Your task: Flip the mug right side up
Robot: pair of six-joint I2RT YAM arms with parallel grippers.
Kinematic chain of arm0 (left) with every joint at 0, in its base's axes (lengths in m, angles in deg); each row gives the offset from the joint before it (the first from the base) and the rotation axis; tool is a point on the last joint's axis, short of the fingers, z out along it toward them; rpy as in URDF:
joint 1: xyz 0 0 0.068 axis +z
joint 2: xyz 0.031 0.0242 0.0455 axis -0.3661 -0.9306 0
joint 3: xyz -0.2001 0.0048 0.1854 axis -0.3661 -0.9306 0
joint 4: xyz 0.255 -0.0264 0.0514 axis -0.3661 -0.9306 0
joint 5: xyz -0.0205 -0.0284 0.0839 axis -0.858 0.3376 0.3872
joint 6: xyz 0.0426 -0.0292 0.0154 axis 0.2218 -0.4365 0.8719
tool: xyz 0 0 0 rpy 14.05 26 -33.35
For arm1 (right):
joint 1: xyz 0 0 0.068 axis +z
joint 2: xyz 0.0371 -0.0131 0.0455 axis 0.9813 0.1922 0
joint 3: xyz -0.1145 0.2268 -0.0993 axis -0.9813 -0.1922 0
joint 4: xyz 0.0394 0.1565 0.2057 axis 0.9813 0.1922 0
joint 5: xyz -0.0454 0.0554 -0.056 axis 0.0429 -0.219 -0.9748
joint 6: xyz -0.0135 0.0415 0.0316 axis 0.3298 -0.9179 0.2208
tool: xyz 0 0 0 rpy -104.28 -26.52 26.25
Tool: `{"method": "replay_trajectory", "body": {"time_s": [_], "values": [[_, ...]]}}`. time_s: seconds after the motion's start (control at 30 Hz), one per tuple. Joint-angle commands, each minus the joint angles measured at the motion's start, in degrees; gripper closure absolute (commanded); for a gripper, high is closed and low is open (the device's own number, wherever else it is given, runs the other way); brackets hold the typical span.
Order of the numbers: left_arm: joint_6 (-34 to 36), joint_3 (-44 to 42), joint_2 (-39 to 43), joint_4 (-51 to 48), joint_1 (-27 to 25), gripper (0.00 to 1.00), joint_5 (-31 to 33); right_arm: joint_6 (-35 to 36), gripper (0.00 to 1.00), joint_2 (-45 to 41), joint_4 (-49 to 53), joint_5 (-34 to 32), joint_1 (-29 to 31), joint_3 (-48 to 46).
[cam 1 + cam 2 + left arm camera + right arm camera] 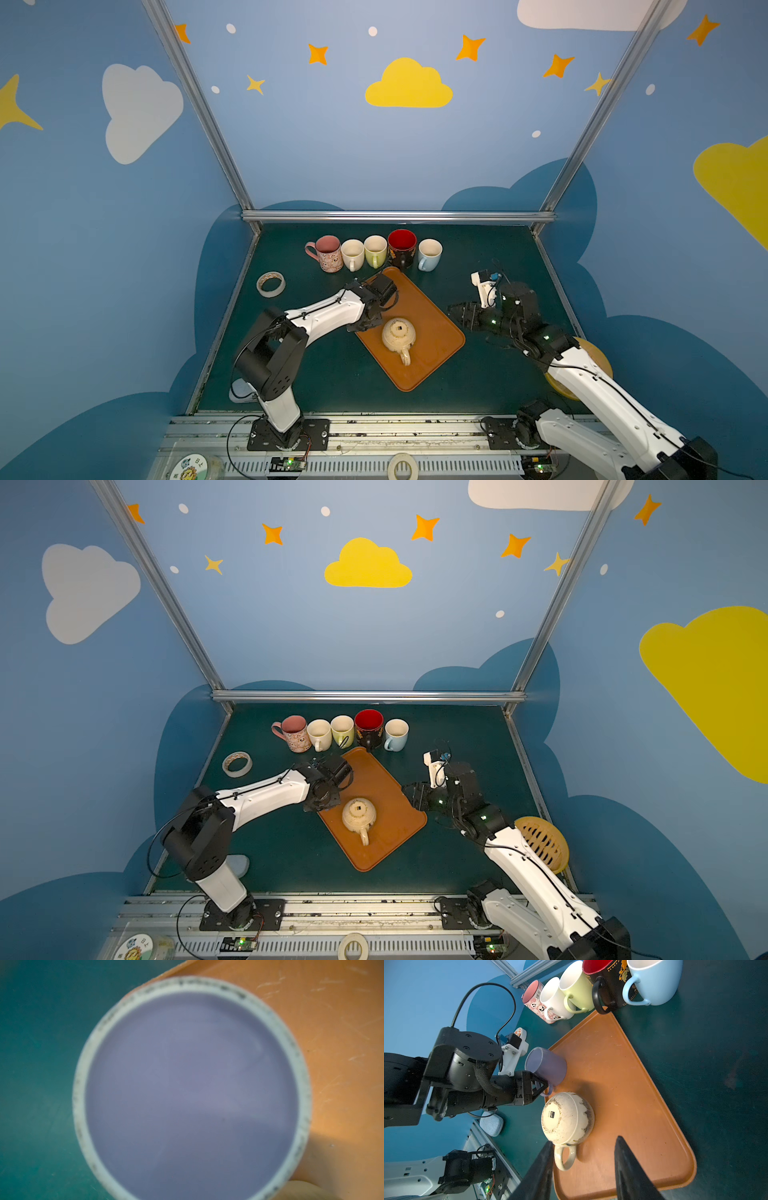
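Top views overlook everything; close wrist views share the tray.

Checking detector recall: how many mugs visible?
7. Back row: pink mug, white mug, green mug, black mug, blue mug. On tray: cream mug; purple mug at left gripper, hidden in both top views.

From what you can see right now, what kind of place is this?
Probably a robot test cell in a laboratory, not a home. A left arm and a right arm are mounted on a metal rail, an aluminium frame edges the green tabletop, and the wall carries a painted yellow cloud.
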Motion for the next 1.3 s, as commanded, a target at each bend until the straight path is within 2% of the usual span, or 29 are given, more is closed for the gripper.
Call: {"method": "replay_trajectory", "body": {"time_s": [0.0,0.27,0.4,0.97,1.27], "values": [[0.84,1.18,-0.6,-0.95,0.85,0.74,0.9,0.15,0.58,0.0,-0.58,0.05,0.37,0.1],[1.81,2.45,-0.28,-2.01,0.86,0.82,2.27,0.33,0.58,0.22,-0.63,0.15,0.38,-0.13],[2.51,2.44,-0.01,-1.92,0.8,0.96,2.24,0.51,0.57,0.01,-0.63,-0.36,0.38,-0.47],[9.37,2.51,7.05,-2.58,0.86,0.96,0.58,-0.28,0.57,1.39,-3.04,1.71,0.38,-0.58],[12.2,2.3,12.61,0.28,2.78,0.96,-6.45,-1.25,0.58,3.3,-5.17,4.5,0.36,-0.41]]}}
